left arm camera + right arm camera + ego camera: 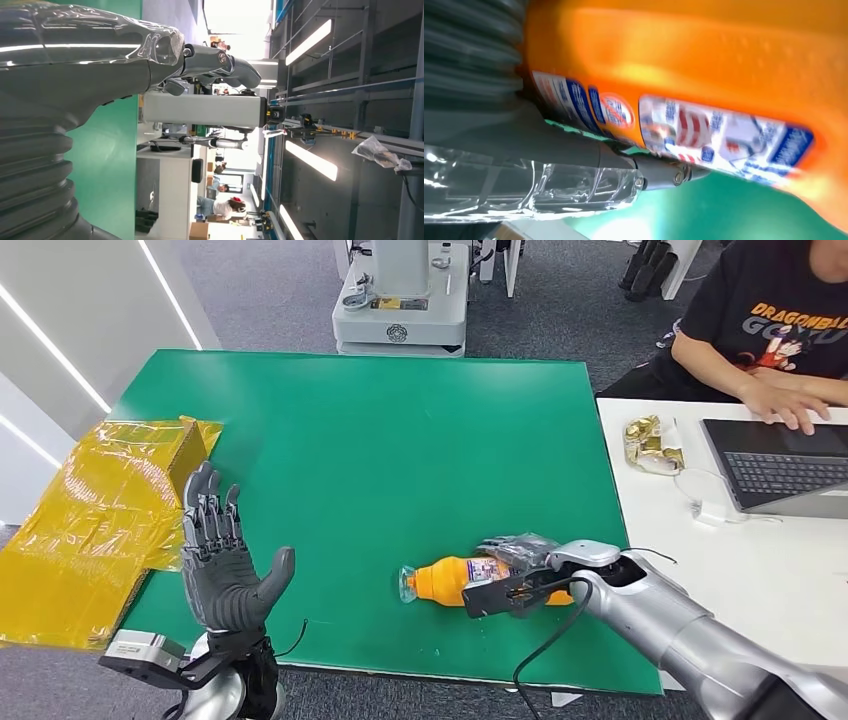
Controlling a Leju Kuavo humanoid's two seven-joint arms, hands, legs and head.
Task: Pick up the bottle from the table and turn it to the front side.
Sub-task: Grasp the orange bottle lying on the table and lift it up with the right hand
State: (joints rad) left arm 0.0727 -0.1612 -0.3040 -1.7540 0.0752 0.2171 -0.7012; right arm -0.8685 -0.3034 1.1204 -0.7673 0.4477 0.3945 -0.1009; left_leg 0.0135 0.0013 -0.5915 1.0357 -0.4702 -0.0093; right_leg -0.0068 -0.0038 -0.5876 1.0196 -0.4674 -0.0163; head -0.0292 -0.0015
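— Head view first: what holds anything?
— One orange bottle point(450, 580) lies on its side near the front edge of the green worktop point(380, 440), its clear cap end toward the robot's left. Its plastic is opaque orange.
— Is it held?
— The right hand point(515, 575) lies over its labelled end, fingers point(520, 545) open and straight alongside the body. The bottle looks to be touching the worktop; I cannot tell whether it is lifted at all.
— And the other hand?
— The left hand point(225, 565) stands upright over the front left edge, palm open, fingers spread, holding nothing.
— Anything hard to read?
— The right wrist view is blurred; the label's print cannot be made out, and the hand hides the bottle's base.
— What else is around?
— Yellow plastic wrapping point(95, 525) drapes beside the left edge. A white table point(780, 570) adjoins on the right, carrying a laptop point(780, 465), a person's hand point(785, 400) on it, a gold crumpled wrapper point(650, 445) and a white cable point(705, 505).
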